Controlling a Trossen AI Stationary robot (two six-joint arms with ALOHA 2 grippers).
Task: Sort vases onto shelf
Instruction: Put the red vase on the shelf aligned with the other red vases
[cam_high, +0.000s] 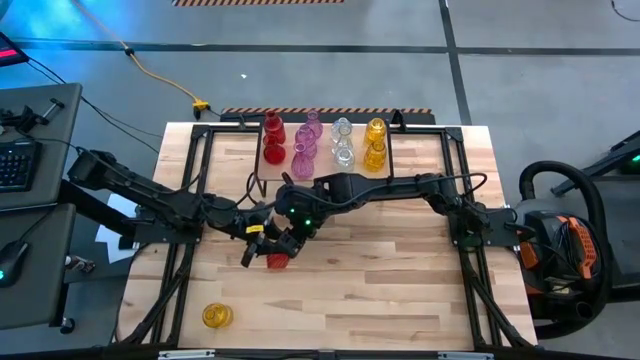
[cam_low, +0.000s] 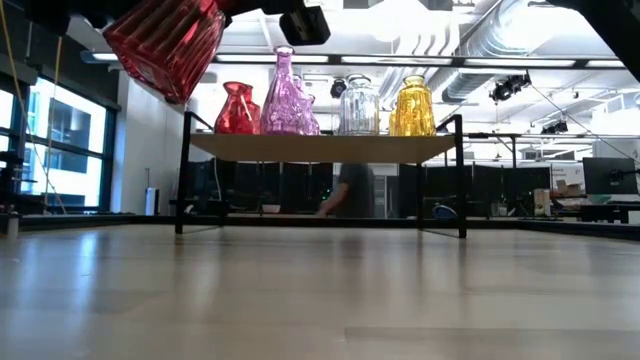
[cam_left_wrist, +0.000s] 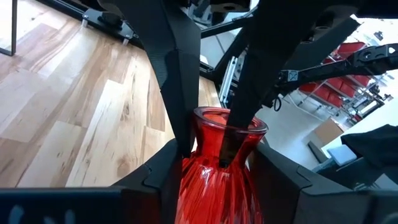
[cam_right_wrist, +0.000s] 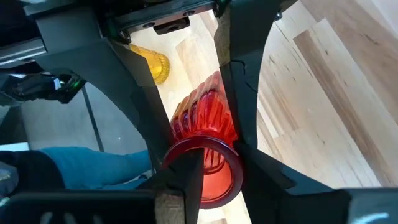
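A red ribbed glass vase (cam_high: 277, 260) hangs tilted above the middle of the table, and also shows in the low view (cam_low: 165, 40). My left gripper (cam_high: 262, 240) is shut at its mouth. My right gripper (cam_high: 293, 228) meets it at the mouth, coming from the opposite side. The shelf (cam_low: 330, 148) stands at the table's far edge. On it stand red (cam_high: 273, 130), pink (cam_high: 306, 140), clear (cam_high: 343, 140) and yellow (cam_high: 375, 143) vases. One yellow vase (cam_high: 217, 316) lies on the table near the front left. My left gripper pinches the vase's neck between its two fingers (cam_right_wrist: 239, 93), one inside the mouth and one outside. The vase is lifted clear of the table and tilted. My right gripper holds the vase at its mouth (cam_left_wrist: 208, 115). One finger (cam_left_wrist: 245, 93) reaches inside the mouth and the other (cam_left_wrist: 180, 93) lies outside against the neck. Its fingers point along the vase toward its base.
The shelf's black legs (cam_low: 185, 170) stand on the table's far part. Black frame rails (cam_high: 190, 200) run along both table sides. Bare wood lies in front of the shelf and toward the near edge. A person (cam_low: 350, 190) shows in the room behind the shelf.
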